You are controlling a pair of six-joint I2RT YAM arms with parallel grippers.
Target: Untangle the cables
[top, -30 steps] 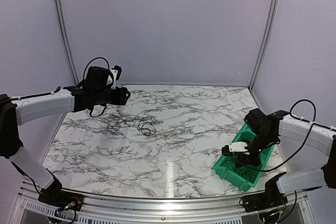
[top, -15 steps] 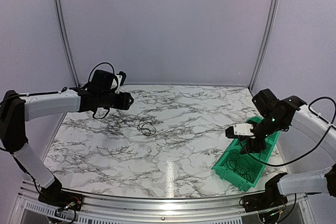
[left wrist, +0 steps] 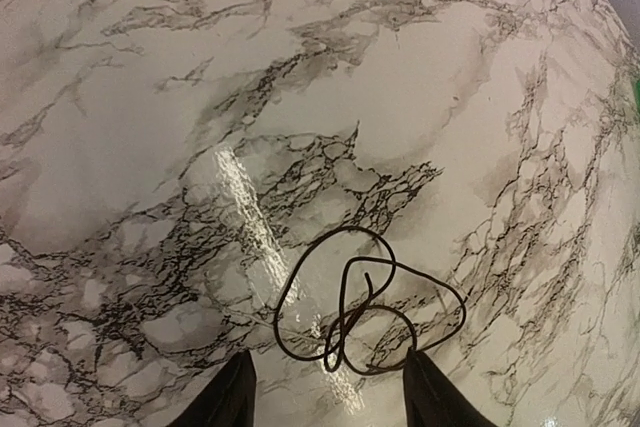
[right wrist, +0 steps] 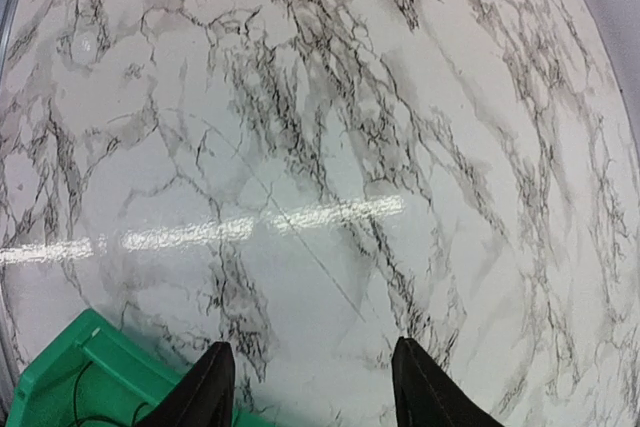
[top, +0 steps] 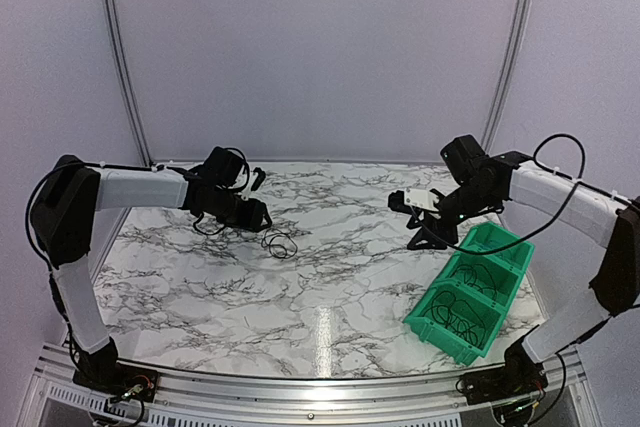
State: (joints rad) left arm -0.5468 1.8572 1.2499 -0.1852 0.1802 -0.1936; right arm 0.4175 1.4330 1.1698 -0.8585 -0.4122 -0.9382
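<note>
Left gripper is hovering spread wide and empty at the bottom of its wrist view; the cables, a small dark loopy tangle, are lying on the marble table just ahead of it. Right gripper is hanging open, empty, beside the green bin.

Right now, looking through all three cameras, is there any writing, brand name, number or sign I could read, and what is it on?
No readable text in any view.
The marble tabletop, the green bin and the thin black cable loop carry no print.
The white block behind the right gripper is too small to show any marking.
The left gripper shows plain black fingers.
</note>
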